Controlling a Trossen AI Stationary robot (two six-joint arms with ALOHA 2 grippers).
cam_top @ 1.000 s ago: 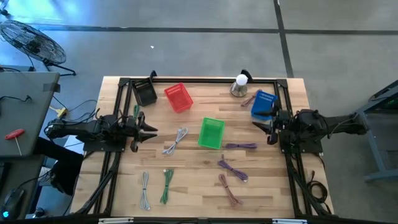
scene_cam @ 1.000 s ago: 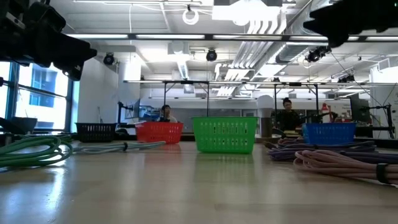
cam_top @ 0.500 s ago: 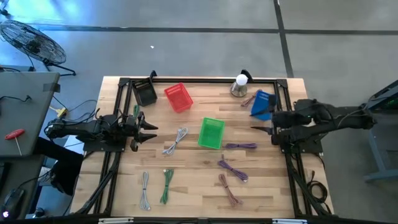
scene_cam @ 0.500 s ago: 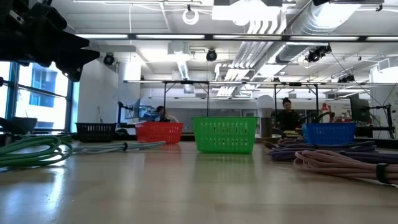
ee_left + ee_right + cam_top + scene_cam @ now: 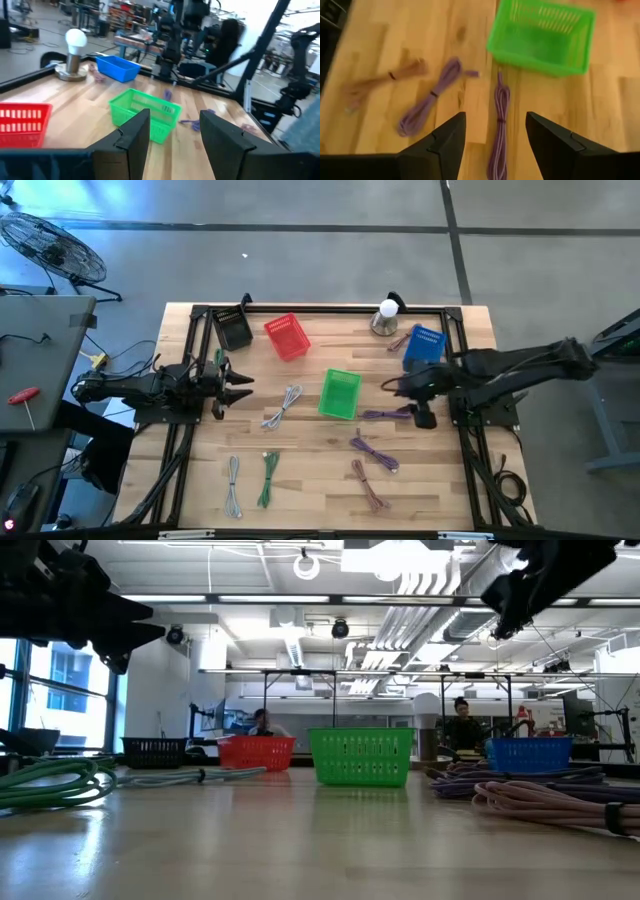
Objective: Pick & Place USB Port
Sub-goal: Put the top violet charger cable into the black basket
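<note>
Several bundled cables lie flat on the wooden table: a purple one (image 5: 386, 415) (image 5: 499, 125) right of the green basket (image 5: 340, 394) (image 5: 542, 37), a second purple one (image 5: 373, 452) (image 5: 427, 102), a pinkish-brown one (image 5: 367, 485), two grey ones (image 5: 283, 407) and a green one (image 5: 267, 478). My right gripper (image 5: 392, 387) (image 5: 496, 127) hangs open above the first purple cable, tipped down and well clear of it. At the table's left side my left gripper (image 5: 245, 385) (image 5: 175, 125) is open and points level toward the green basket.
A red basket (image 5: 287, 337) and a black one (image 5: 234, 329) stand at the far left, and a blue one (image 5: 423, 347) stands at the far right beside a bulb on a round base (image 5: 385, 318). A dark frame (image 5: 330, 308) edges the table. People sit in the room behind.
My right gripper has swung out from the table's right edge toward the middle and come down a little. It has tipped from level to slanting down over the purple cable by the green basket. Nothing on the table has moved.
</note>
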